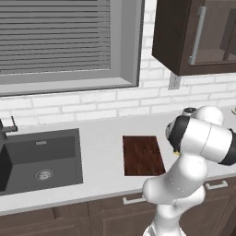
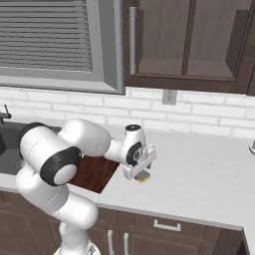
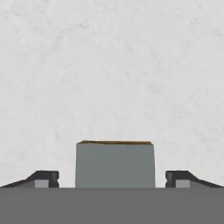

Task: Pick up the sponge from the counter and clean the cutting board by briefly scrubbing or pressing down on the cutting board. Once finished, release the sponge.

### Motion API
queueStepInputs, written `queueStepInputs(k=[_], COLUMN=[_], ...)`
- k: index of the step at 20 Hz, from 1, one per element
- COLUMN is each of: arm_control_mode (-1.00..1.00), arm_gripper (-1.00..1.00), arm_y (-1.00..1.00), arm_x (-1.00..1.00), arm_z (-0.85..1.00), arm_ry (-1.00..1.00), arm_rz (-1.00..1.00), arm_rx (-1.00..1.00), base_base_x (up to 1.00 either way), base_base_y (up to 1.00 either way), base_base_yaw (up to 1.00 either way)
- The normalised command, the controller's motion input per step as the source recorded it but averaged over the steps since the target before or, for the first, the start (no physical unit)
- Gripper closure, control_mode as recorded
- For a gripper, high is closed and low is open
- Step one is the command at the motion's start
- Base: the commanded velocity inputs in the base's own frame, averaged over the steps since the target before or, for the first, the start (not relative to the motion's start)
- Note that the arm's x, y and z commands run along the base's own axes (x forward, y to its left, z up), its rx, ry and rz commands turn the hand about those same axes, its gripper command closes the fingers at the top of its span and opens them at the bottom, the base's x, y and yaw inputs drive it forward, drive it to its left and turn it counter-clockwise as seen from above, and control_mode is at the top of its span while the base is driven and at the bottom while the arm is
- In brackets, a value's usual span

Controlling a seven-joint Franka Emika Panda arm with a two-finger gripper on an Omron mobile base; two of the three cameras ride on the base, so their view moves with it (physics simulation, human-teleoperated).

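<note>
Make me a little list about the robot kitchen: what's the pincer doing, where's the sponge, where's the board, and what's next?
pincer: open, lowered over the sponge, one fingertip on each side with gaps
sponge: on the counter, right of the board, grey-green top up, not gripped
cutting board: flat on the counter, between the sink and the sponge
next step: probably close on the sponge and lift it

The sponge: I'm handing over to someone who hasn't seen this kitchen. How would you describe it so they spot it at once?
Find the long pale counter under the dark wall cabinets, then the reddish-brown cutting board lying on it right of the sink. Just off the board's right edge, directly under the gripper, sits the sponge, between the open fingers: a small block, grey-green on top and yellow beneath, far smaller than the board.
</note>
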Motion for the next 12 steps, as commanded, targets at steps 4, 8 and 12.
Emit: queueStepInputs(k=[4,8,12], arm_control_mode=[-1.0,-1.0,-1.0], arm_gripper=[-1.0,-1.0,-1.0], arm_y=[0.0,0.05,0.2], arm_x=[0.0,-0.19,-0.22], arm_z=[0.14,0.23,0.31], arm_ry=[0.0,0.0,0.0], arm_rz=[0.0,0.0,0.0], arm_rx=[0.0,0.0,0.0], base_base_x=[0.0,0.0,0.0], base_base_y=[0.0,0.0,0.0], base_base_yaw=[0.0,0.0,0.0])
